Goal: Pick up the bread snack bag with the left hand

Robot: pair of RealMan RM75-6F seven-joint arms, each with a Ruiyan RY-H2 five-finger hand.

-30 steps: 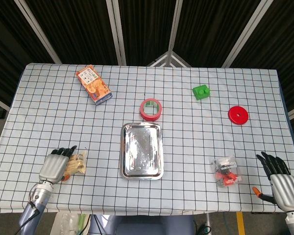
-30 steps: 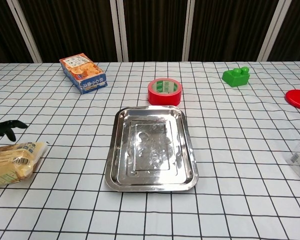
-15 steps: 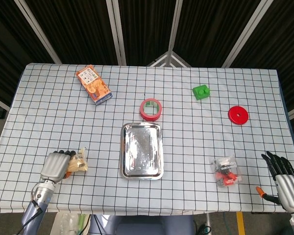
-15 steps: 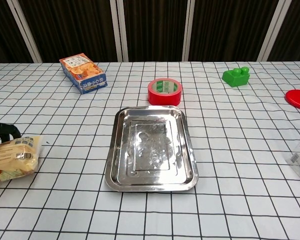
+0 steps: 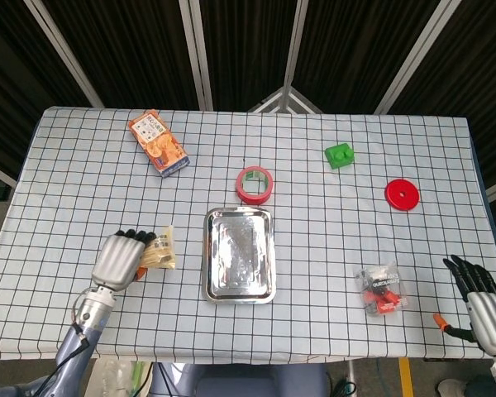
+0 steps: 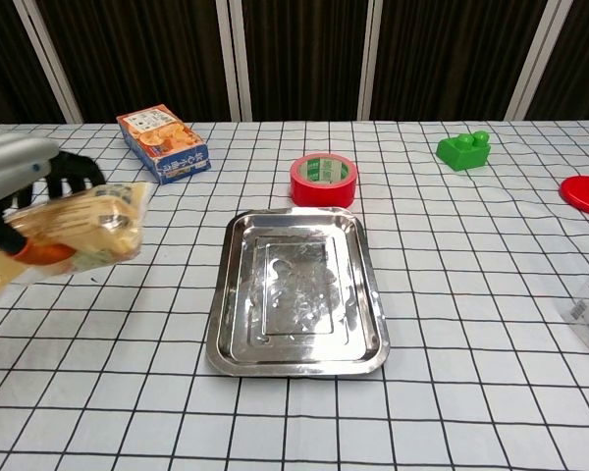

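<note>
The bread snack bag (image 6: 79, 231), a clear yellowish packet, hangs above the tablecloth at the left, gripped by my left hand (image 6: 25, 186). In the head view the bread snack bag (image 5: 159, 251) sticks out to the right of the left hand (image 5: 121, 258), whose fingers curl over it, just left of the steel tray. My right hand (image 5: 482, 300) rests at the table's front right corner with its fingers apart and nothing in it; the chest view does not show it.
A steel tray (image 5: 239, 254) lies in the middle. Behind it stand a red tape roll (image 5: 255, 184), an orange snack box (image 5: 158, 143), a green block (image 5: 340, 155) and a red disc (image 5: 402, 194). A clear packet with red contents (image 5: 381, 289) lies front right.
My left hand closed on the bread snack bag, lifted it off the table and carried it up and toward the tray. The right hand shifted slightly to the right.
</note>
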